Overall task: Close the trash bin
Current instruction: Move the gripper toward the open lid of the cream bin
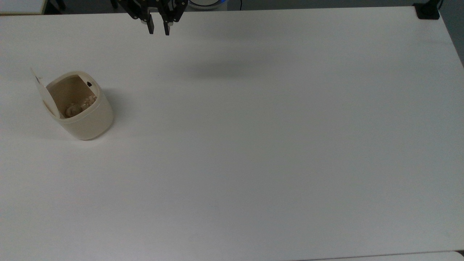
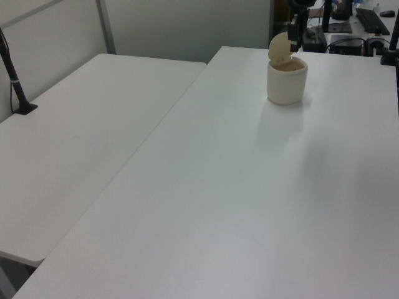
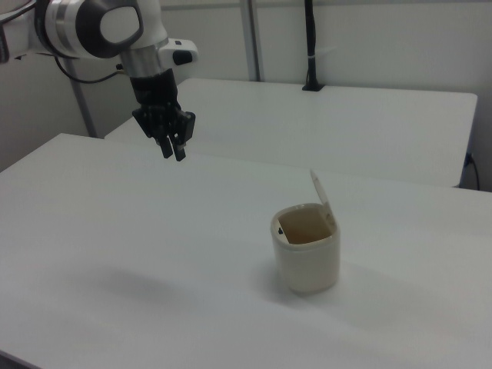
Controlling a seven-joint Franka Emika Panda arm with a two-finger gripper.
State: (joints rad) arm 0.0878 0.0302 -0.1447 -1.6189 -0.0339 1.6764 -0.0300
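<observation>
The cream trash bin point(image 1: 87, 121) stands near the top view's left edge, its flat lid point(image 1: 44, 95) tipped up on the side away from the small black button point(image 1: 89, 84). Crumpled scraps lie inside. In the right view the bin point(image 3: 309, 265) sits right of centre with its lid point(image 3: 320, 188) raised. My gripper point(image 1: 158, 32) hangs above the table's far edge, well apart from the bin, its fingers drawn close together with nothing between them. The right view puts the gripper point(image 3: 172, 152) up and to the left of the bin. In the left view the gripper point(image 2: 293, 42) hangs nearer the camera than the bin point(image 2: 287, 84).
The white table point(image 1: 253, 145) spreads wide to the right of the bin in the top view. A black clamp point(image 1: 427, 11) sits at its far right corner. A second white table point(image 2: 81, 124) adjoins it in the left view, with a black post point(image 2: 14, 78) on it.
</observation>
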